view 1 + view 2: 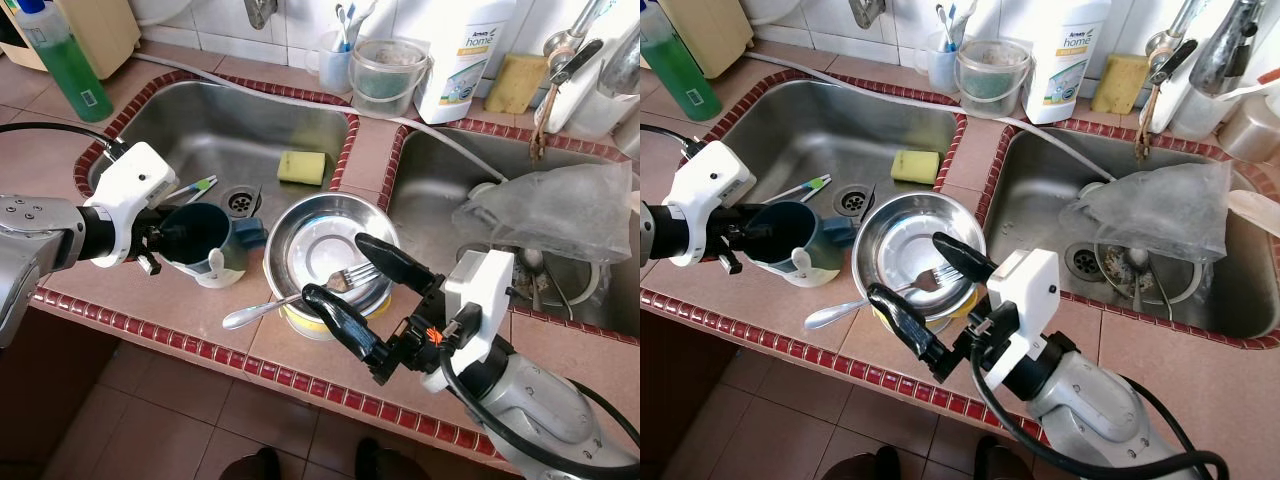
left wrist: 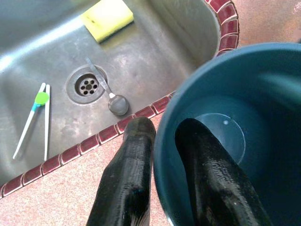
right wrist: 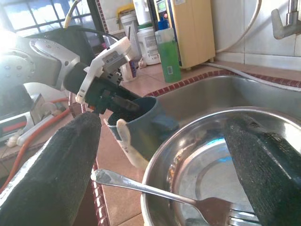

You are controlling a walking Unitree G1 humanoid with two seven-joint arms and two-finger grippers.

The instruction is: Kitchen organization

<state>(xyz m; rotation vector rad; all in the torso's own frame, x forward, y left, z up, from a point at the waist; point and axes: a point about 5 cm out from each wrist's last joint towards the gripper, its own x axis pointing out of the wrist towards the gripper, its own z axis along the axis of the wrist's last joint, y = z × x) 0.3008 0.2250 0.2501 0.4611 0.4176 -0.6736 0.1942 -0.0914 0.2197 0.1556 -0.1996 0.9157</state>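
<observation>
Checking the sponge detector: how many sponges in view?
2. A yellow sponge lies in the left sink basin; a second sponge stands on the back ledge behind the right sink. Others may be hidden.

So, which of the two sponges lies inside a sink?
The yellow sponge in the left basin, near the drain; the other sponge stands behind the right basin.

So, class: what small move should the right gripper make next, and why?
Probably close on the fork: the right gripper is open with its jaws either side of the fork, which leans out of the bowl, while the left gripper already pinches the cup wall.
</observation>
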